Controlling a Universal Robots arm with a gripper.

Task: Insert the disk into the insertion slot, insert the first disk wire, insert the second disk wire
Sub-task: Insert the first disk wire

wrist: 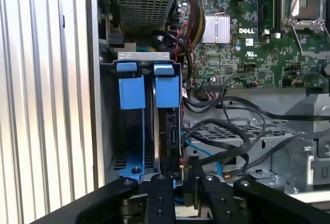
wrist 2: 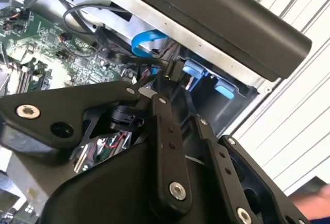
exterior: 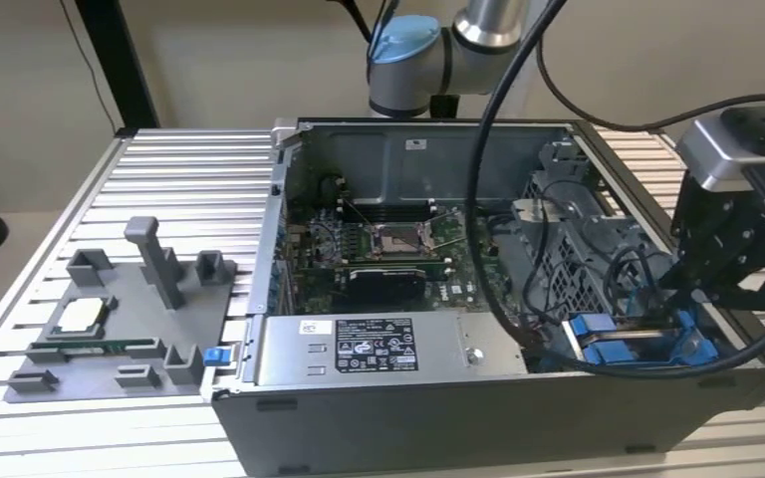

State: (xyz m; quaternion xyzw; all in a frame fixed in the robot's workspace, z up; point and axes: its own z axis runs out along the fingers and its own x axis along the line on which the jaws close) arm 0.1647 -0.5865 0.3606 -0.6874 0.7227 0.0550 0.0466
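Note:
The disk (wrist: 170, 131) stands edge-on in the insertion slot (wrist: 149, 57), its blue carrier tab (wrist: 166, 91) at the slot's mouth. A second blue carrier (wrist: 131, 92) fills the bay beside it. My gripper (wrist: 183, 178) sits at the disk's far end, shut on a black wire plug (wrist: 188, 176) pressed close to the drive's edge. A light blue wire (wrist: 198, 149) runs past the plug. In the exterior view the gripper (exterior: 701, 299) hangs over the blue carriers (exterior: 609, 341) at the case's right corner. In the second wrist view the fingers (wrist 2: 165, 126) point at a black plug (wrist 2: 172, 69).
The open computer case (exterior: 256, 398) lies on a slatted aluminium table (exterior: 170, 189). A grey power-supply box (exterior: 370, 349) and the motherboard (exterior: 382, 244) lie left of the bay. Black cables (wrist: 232, 126) cross the drive cage. A grey fixture (exterior: 130, 329) with parts stands at the exterior view's left.

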